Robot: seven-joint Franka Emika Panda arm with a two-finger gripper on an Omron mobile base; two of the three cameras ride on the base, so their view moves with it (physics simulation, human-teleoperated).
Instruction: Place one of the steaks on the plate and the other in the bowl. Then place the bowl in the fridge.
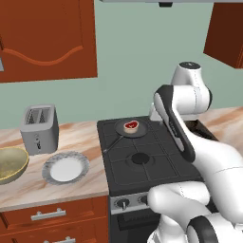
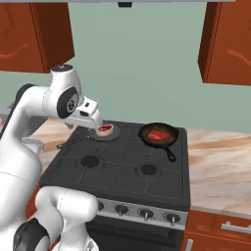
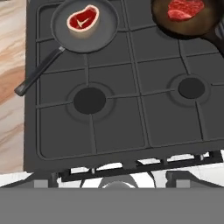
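- Stove (image 2: 117, 169) sits between two stretches of marble counter (image 1: 71, 137), its black grates carrying two pans on the far burners.
- Grey pan (image 3: 85, 25) on the far left burner holds a steak (image 3: 82, 20) with a pale fat rim; its long handle runs toward the near left.
- Dark frying pan (image 2: 158, 136) on the far right burner holds the second steak (image 2: 156, 135), which is a redder slab.
- Plate (image 1: 65, 168) lies on the counter left of the stove, near its front edge.
- Bowl (image 1: 10, 163) stands just left of the plate, at the left edge of the left base view.
- Toaster (image 1: 39, 128) stands behind them, by the wall.
- Gripper (image 2: 95, 122) hangs high above the near middle of the stove, well short of the grey pan, its jaws spread wide and holding nothing.
- Red-brown cabinets (image 1: 45, 38) hang on the green wall above.
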